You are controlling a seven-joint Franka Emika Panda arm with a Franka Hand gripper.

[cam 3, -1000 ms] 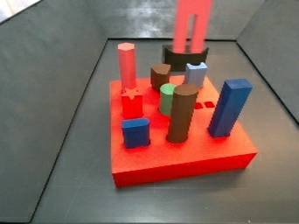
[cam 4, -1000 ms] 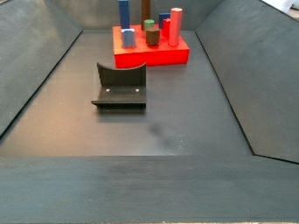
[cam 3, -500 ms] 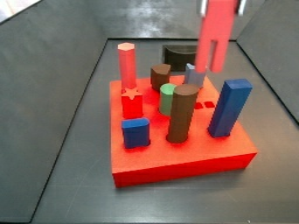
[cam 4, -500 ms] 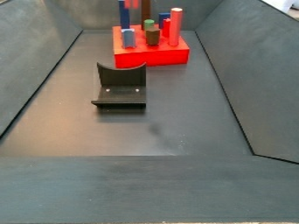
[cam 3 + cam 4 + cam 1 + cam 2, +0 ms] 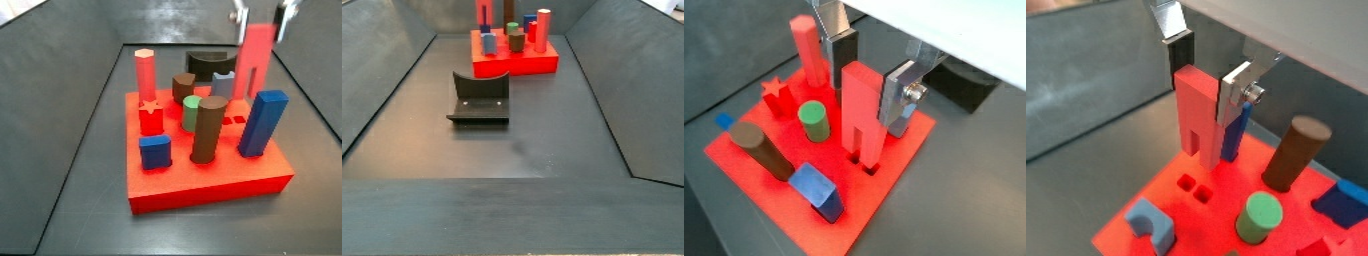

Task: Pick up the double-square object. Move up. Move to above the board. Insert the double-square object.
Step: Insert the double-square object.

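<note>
My gripper (image 5: 261,14) is shut on the double-square object (image 5: 254,58), a plain red post with a slotted lower end. It hangs upright over the far right part of the board (image 5: 201,185). In both wrist views the silver fingers (image 5: 898,95) (image 5: 1236,90) clamp the post (image 5: 863,108) (image 5: 1196,110), with the gripper (image 5: 870,92) (image 5: 1207,85) above the board (image 5: 811,220) (image 5: 1166,195). Its lower end hovers just above two small square holes (image 5: 1194,188). In a side view the board (image 5: 529,65) is far off and the gripper is out of frame.
Pegs stand in the board: a pink-red hexagonal post (image 5: 144,72), a red star peg (image 5: 150,117), a green peg (image 5: 194,108), a brown cylinder (image 5: 207,130), a tall blue post (image 5: 263,122), a short blue block (image 5: 155,152). The fixture (image 5: 480,98) (image 5: 207,64) stands on the floor.
The gripper with the red post has moved right, from over the fixture to over the board's right part, and has come lower. The pegs have not moved.
</note>
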